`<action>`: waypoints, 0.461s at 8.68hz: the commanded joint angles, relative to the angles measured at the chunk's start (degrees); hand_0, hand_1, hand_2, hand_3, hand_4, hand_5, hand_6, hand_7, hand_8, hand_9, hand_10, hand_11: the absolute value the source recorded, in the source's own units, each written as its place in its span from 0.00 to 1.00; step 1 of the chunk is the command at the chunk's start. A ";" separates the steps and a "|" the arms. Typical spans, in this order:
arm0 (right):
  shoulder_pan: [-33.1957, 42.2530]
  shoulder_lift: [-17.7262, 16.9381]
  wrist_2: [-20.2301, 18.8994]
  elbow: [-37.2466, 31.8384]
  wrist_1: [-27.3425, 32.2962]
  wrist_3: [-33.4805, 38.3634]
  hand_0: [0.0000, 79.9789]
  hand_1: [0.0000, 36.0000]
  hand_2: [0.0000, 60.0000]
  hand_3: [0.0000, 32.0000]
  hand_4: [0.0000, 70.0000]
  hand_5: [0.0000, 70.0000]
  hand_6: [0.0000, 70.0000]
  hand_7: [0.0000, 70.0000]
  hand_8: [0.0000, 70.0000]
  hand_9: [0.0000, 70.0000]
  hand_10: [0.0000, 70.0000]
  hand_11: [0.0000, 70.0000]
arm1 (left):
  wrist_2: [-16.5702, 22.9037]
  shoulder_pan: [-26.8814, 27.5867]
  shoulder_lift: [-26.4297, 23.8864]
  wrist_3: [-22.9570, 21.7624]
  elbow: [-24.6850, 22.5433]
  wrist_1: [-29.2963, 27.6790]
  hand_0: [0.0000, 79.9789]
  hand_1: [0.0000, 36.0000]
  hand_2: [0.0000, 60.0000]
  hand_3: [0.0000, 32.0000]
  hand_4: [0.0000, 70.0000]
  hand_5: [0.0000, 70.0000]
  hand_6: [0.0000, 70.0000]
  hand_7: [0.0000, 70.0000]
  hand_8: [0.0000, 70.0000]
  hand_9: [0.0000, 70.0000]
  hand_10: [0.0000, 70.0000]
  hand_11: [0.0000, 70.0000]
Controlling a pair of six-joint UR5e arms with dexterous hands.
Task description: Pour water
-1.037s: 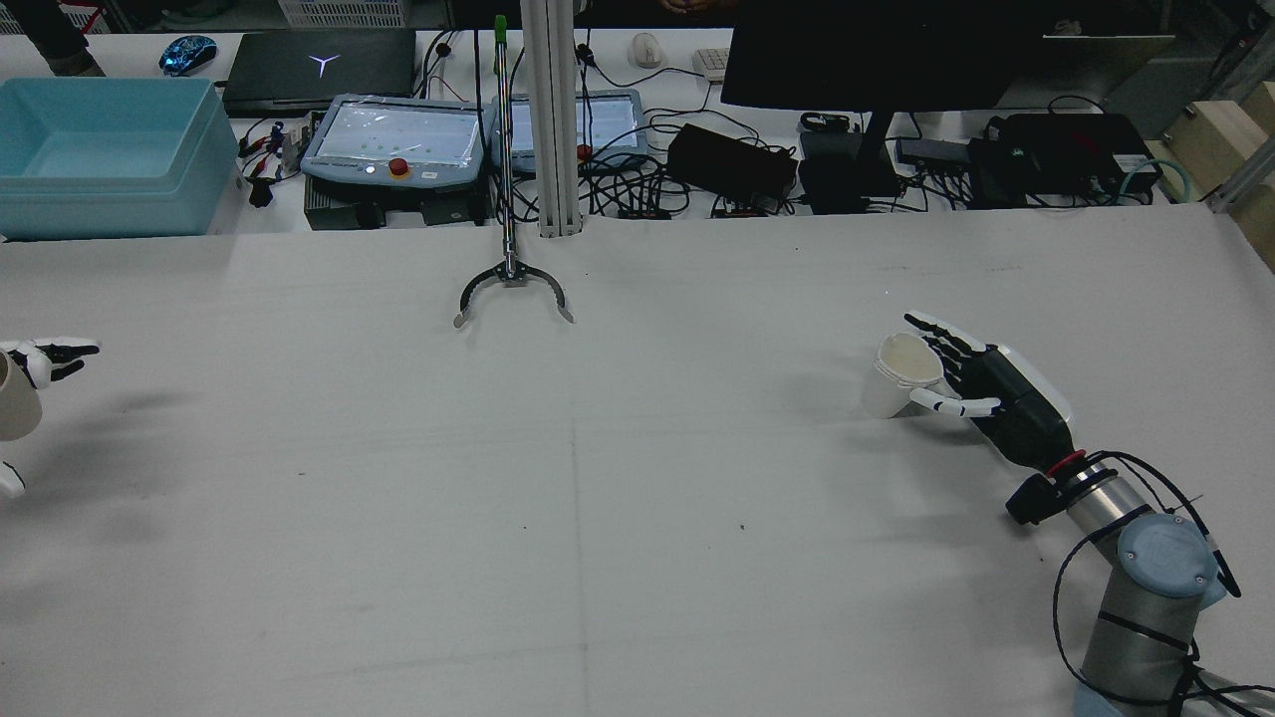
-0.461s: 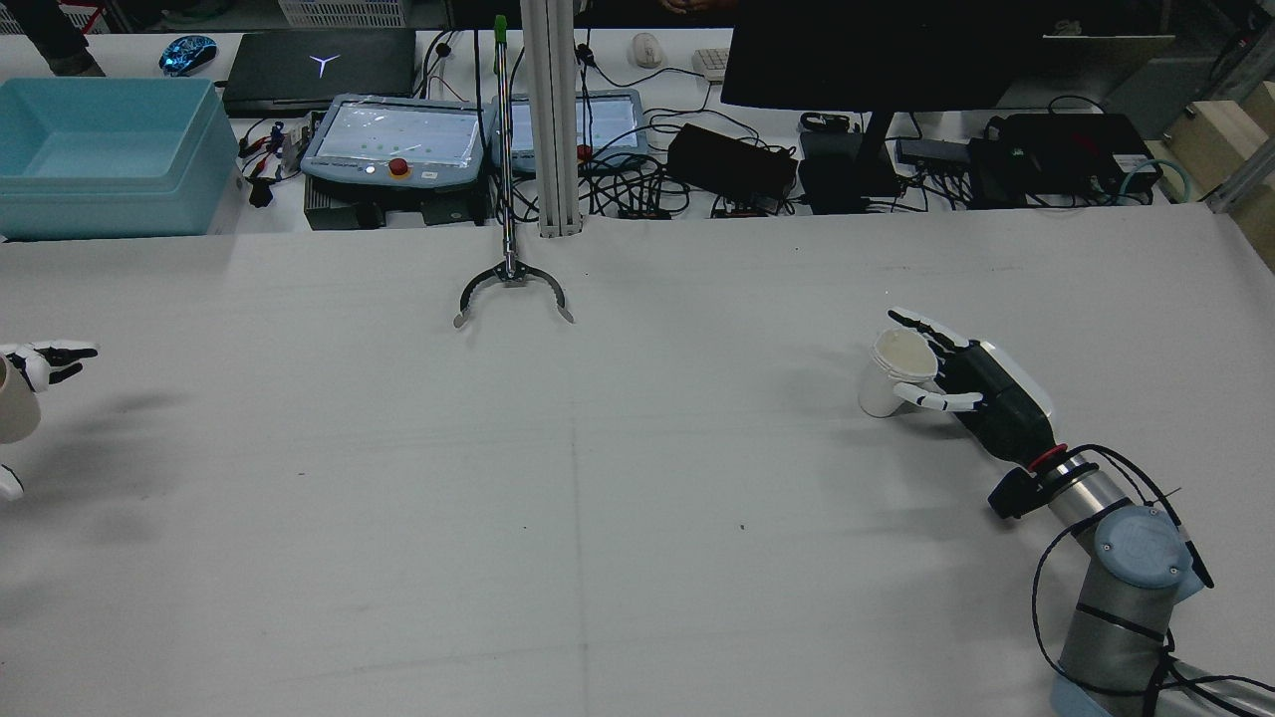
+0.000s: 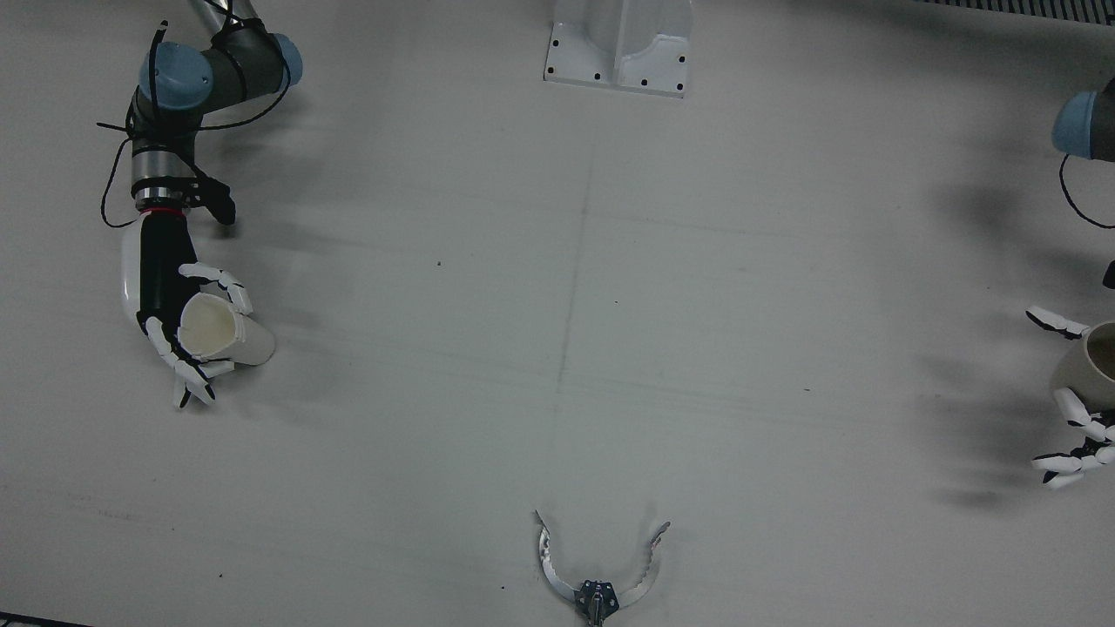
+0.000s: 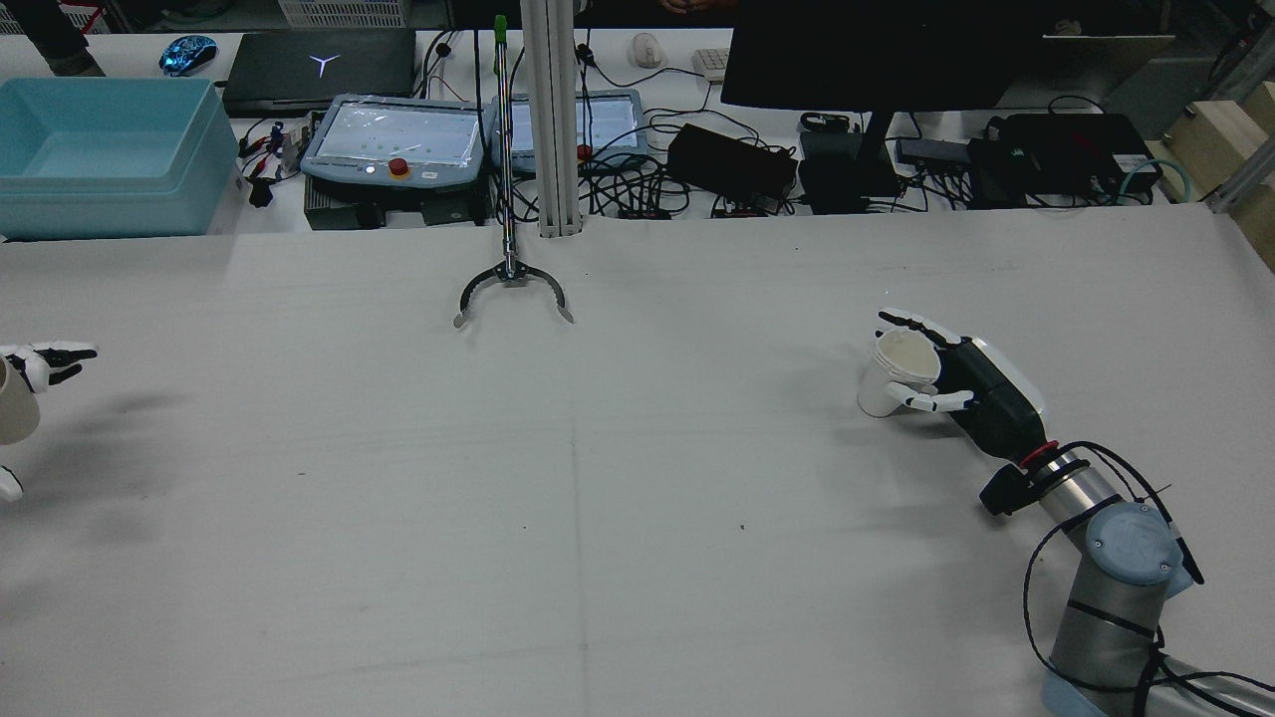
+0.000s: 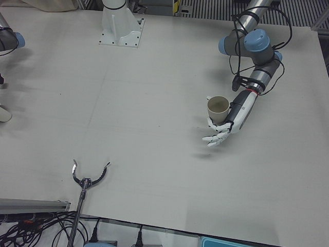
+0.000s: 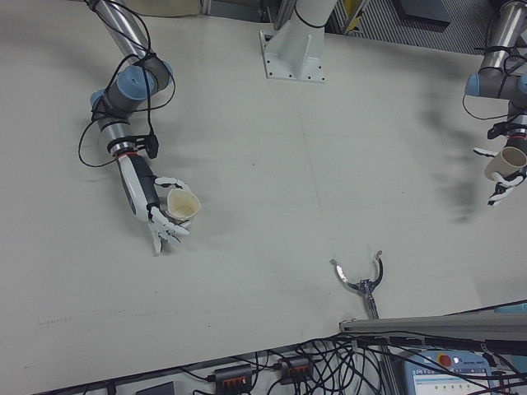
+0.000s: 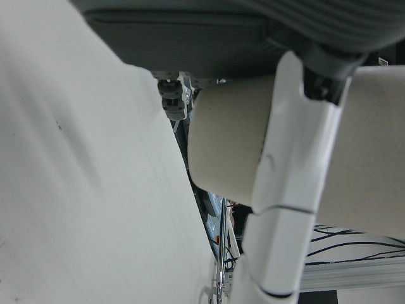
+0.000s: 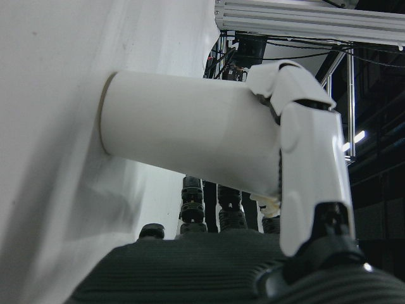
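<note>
I have the right hand wrapped around the white cup, fingers curled on its wall, base of the cup touching the counter and the cup leaning a little, mouth up. In the right hand view the cup's bottom edge meets the counter surface. On the other side my left hand has hold of the beige cup, fingers closed around its side, mouth upward; from the left-front view its shadow lies apart below it, so I read it as clear of the counter. The two cups sit well apart, at opposite ends of the counter. I cannot tell whether either has water in it. A metal grabber claw rests at the far middle edge, away from both hands
</note>
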 commanded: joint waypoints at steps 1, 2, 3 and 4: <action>0.00 0.11 0.00 0.04 -0.19 0.09 1.00 1.00 0.62 0.00 0.25 0.25 0.66 0.79 0.26 0.29 0.00 0.00 | 0.00 0.00 0.00 0.00 0.49 -0.27 1.00 0.47 0.00 0.00 1.00 1.00 0.34 0.31 0.22 0.18 0.13 0.19; 0.00 0.11 0.00 0.13 -0.19 0.09 1.00 1.00 0.62 0.00 0.30 0.25 0.68 0.79 0.28 0.31 0.00 0.00 | 0.00 -0.08 0.00 0.00 0.49 -0.27 1.00 0.47 0.00 0.00 1.00 1.00 0.34 0.31 0.22 0.18 0.13 0.19; 0.26 0.11 0.00 1.43 -0.19 0.26 1.00 1.00 0.62 0.00 0.31 0.24 0.68 0.78 0.30 0.34 0.00 0.00 | 0.00 -0.09 0.00 0.00 0.31 -0.27 1.00 0.47 0.00 0.00 1.00 1.00 0.34 0.31 0.22 0.18 0.13 0.20; 1.04 -0.07 0.00 3.79 -0.72 0.26 1.00 1.00 0.60 0.00 0.29 0.24 0.66 0.76 0.29 0.34 0.00 0.00 | 0.00 -0.09 0.00 0.00 -0.12 -0.18 1.00 0.46 0.00 0.00 1.00 1.00 0.34 0.31 0.22 0.18 0.13 0.19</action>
